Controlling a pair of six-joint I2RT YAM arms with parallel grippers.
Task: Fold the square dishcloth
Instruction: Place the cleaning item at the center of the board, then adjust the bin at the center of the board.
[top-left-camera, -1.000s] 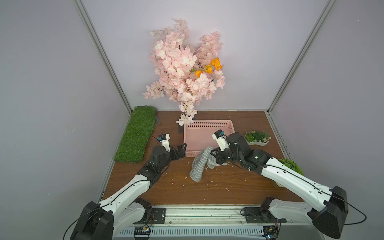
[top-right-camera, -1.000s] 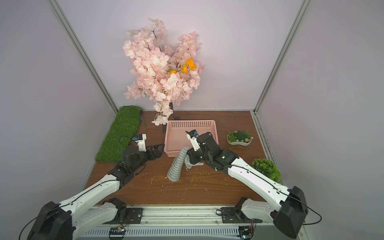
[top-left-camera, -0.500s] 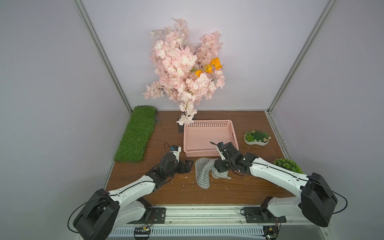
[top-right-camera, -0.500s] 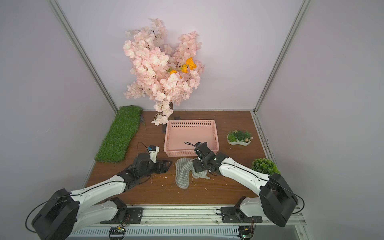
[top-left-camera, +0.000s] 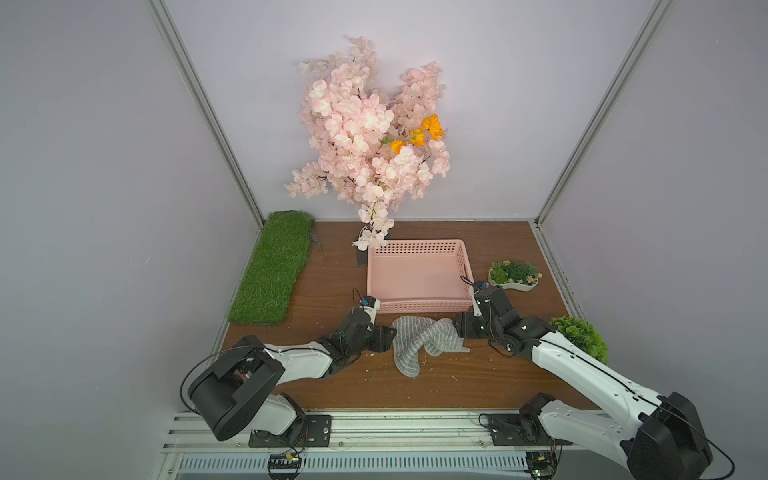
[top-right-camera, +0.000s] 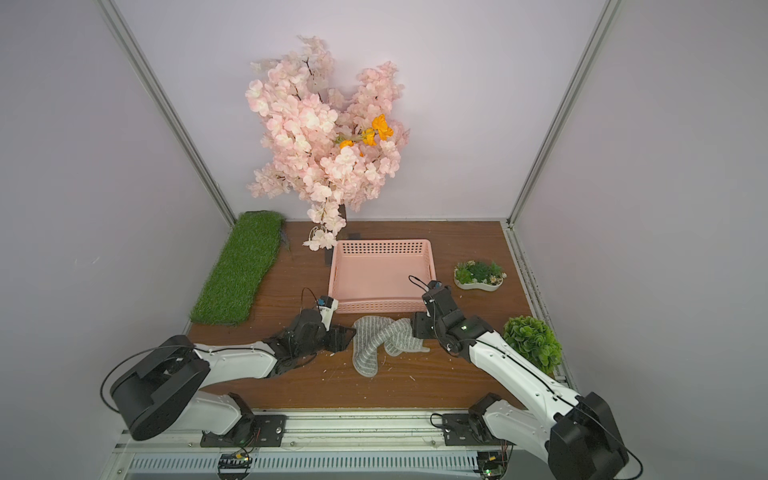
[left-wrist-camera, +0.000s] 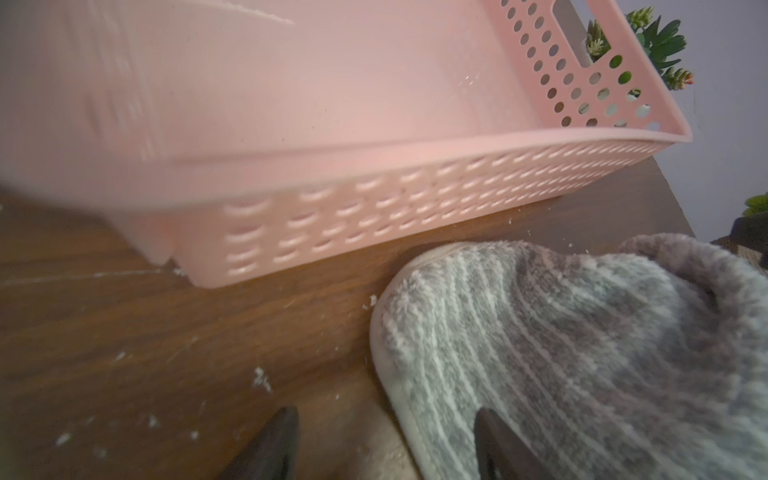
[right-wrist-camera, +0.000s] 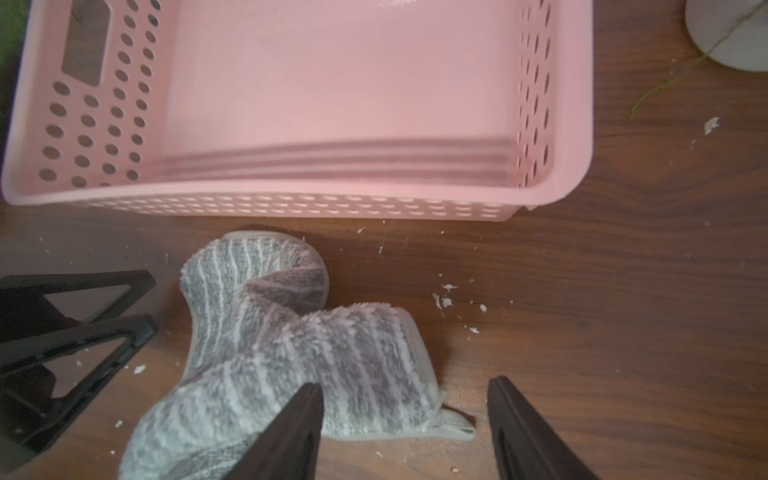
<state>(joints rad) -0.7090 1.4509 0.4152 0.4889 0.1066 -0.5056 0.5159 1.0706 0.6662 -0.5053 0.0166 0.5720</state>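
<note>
Dishcloth: one dishcloth (top-left-camera: 424, 343), grey with pale stripes, bunched up on the table (top-left-camera: 324, 286). It sits just in front of the basket (top-left-camera: 415, 306), clear of its near wall and not inside. No tidy fold yet.
Lie of the cloth: the main run goes side to side along the basket wall, from one gripper to the other. A second lobe hooks off toward the table's front edge.
Left gripper: the left gripper (left-wrist-camera: 385, 415) is right at the cloth's left end, jaws apart. In the left wrist view the trimmed rim runs between them, with one finger over the pile and the other over bare wood. Nothing clamped.
Right gripper: the right gripper (right-wrist-camera: 405, 386) is at the opposite end, jaws apart too. The corner with the little loop (right-wrist-camera: 452, 427) lies in the gap. Nothing clamped here either.
Nearer arm: a dead heat, I'd say, since each has its own end in reach. The front lobe is closer to the left.
Coming move: likely a push to shift the basket back and turn it, leaving the cloth as it lies for now.
Count: one dishcloth, two grippers, one basket (empty), one grass mat (top-left-camera: 274, 270), one blossom branch (top-left-camera: 365, 133). Two green plants: a small planter (top-left-camera: 513, 277) and a bush (top-left-camera: 579, 337). White crumbs (right-wrist-camera: 444, 301) are scattered about.
</note>
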